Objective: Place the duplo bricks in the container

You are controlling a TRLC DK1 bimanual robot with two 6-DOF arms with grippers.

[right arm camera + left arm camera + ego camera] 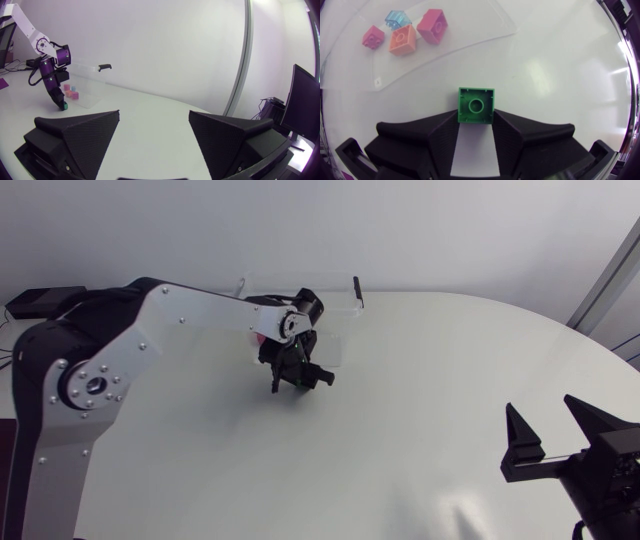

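A green duplo brick (pixel 476 105) rests on the white table, studs down, between the fingers of my left gripper (pixel 476 119), which press its two sides. The gripper (pixel 300 375) points down just in front of the clear container (pixel 335 305). In the left wrist view the container (pixel 465 30) lies ahead of the gripper with a small pink brick (pixel 373 37), a clear blue one (pixel 397 19), an orange one (pixel 403 40) and a larger pink one (pixel 432 26) inside. My right gripper (pixel 545 415) stands open, nothing in it, far off at the table's near right.
The container has a black clip (pixel 357 290) at its right end and sits near the table's far edge. The white tabletop (pixel 430 380) stretches bare between the two grippers.
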